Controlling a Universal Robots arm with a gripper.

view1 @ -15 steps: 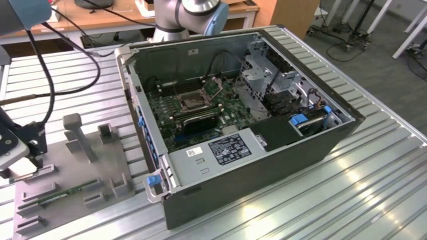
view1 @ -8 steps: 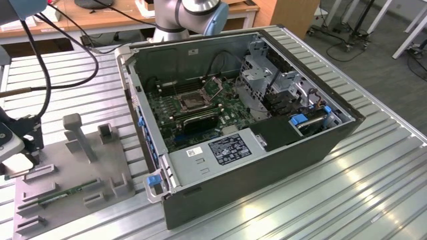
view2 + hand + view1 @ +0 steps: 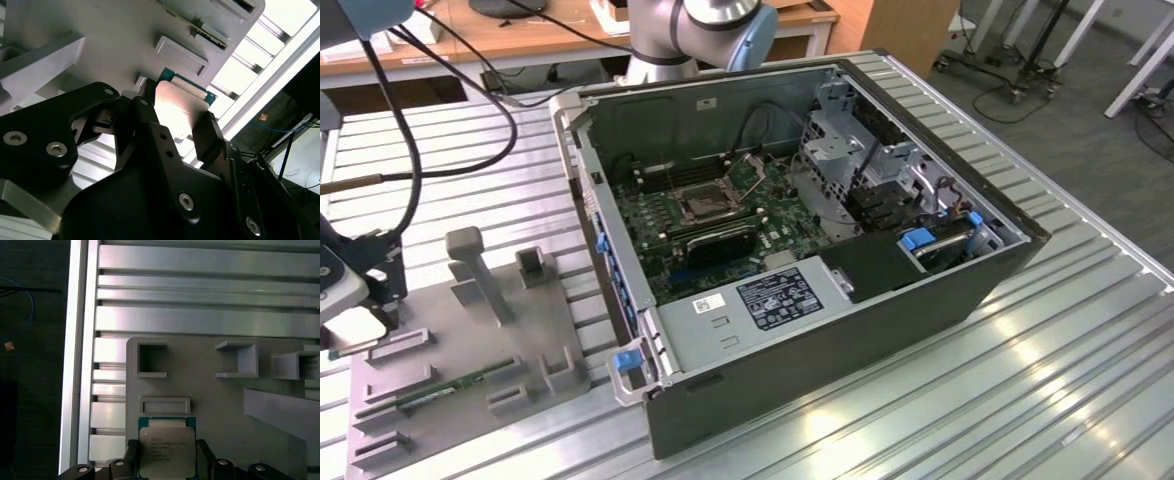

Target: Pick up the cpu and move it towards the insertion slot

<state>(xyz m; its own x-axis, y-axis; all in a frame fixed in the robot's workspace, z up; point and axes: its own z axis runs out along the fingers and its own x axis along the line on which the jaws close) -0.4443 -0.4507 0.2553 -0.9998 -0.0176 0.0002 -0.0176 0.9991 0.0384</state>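
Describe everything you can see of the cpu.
The cpu is a flat square chip: a shiny silver metal lid with print, on a green-edged board. It is held level over the grey fixture plate, beside a raised rectangular frame. The end effector is shut on it, a black finger against each of two opposite edges. It is lifted clear of the plate.

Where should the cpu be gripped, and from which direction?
By its two opposite side edges, coming straight down from above: the cpu is held flat above the gray fixture plate, its smooth top offering no hold. The gripper has its fingers against those edges.
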